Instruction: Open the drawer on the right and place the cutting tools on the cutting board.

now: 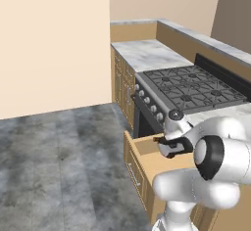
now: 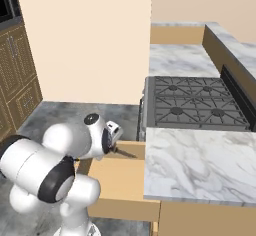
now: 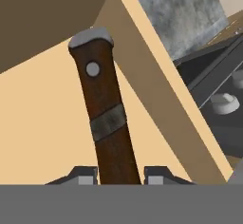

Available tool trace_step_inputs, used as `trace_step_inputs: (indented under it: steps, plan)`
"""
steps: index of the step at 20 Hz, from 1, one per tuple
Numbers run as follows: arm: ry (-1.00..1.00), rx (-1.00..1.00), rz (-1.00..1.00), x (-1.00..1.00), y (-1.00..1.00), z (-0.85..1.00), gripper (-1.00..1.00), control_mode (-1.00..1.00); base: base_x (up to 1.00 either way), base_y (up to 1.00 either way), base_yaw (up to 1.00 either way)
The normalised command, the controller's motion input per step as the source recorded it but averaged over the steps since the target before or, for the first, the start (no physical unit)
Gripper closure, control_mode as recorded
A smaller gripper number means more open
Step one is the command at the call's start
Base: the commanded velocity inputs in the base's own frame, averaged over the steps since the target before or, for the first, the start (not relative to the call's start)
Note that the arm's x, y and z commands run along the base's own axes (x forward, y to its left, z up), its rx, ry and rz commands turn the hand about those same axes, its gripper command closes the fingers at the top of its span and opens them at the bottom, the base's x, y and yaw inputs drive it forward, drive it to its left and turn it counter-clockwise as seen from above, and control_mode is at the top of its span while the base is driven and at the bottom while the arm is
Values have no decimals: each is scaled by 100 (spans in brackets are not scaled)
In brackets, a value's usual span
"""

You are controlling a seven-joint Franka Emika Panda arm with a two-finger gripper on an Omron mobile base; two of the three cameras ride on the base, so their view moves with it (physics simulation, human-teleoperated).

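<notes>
I have the tool [image 3: 116, 174] inside the open drawer [image 1: 147, 162], and a dark brown handle [image 3: 105, 118] of one of the cutting tools stands straight between its two fingertips [image 3: 84, 175]. The jaws are narrow, one on each side of the handle. I judge they are just closing on it, but I cannot tell for sure if both pads already press the wood.

The handle runs away from the tool, over the pale drawer floor, with a grey cap [image 3: 91, 36] at its far end and a grey band at the middle. The drawer wall [image 3: 156, 95] passes close on one side of it, and beyond that wall are the stove knobs [image 3: 224, 103].

To do this step well, I want to finish the closing first and feel the grip firm before any lift. Then I lift straight out, away from the drawer floor, so the far end does not catch the wall. The cutting board I cannot locate from here, so I judge the carry must wait until I find it on the bench [image 2: 200, 160].
</notes>
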Motion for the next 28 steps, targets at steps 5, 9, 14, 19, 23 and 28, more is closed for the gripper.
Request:
trace_step_inputs:
  steps: [5, 9, 14, 19, 23, 28]
  plan:
    - [-2, 0, -1, -1, 36, 100, 100, -100, 0, 0, 0]
    - [0, 0, -1, -3, 4, 26, 100, -100, 0, 0, 0]
    - [-3, 0, 0, -62, 0, -7, 100, 100, -20, 0, 0]
    - [0, 0, 0, 0, 0, 0, 100, 100, -100, -36, 0]
    - [0, 0, 0, 0, 0, 0, 100, 100, -100, -100, 0]
    - [0, 0, 0, 0, 0, 0, 100, 100, -93, -100, 0]
